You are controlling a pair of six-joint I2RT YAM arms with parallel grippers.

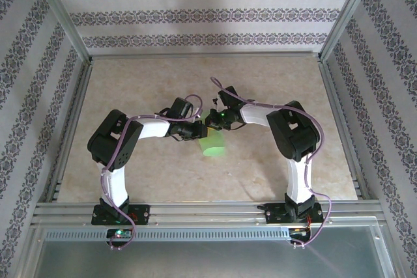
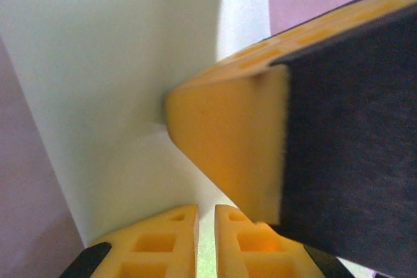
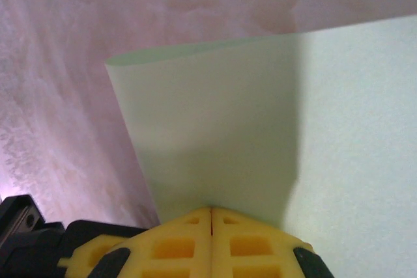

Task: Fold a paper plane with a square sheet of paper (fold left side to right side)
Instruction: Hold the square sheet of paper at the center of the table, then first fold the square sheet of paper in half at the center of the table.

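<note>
Table (image 1: 273, 83) was flat & tan w/ cloudy marks, w/ metal rails (image 1: 195, 209) along its edges. Green sheet of paper (image 1: 212, 144) was bent near the middle; couldn't tell if it touched the top.

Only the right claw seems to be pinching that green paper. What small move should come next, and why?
Probably move the left gripper a little to the left while the right one stays. Only the right gripper is shut on the green sheet, which bows in a loose, uncreased curve; moving the left one aside would let that bend be flattened.
</note>
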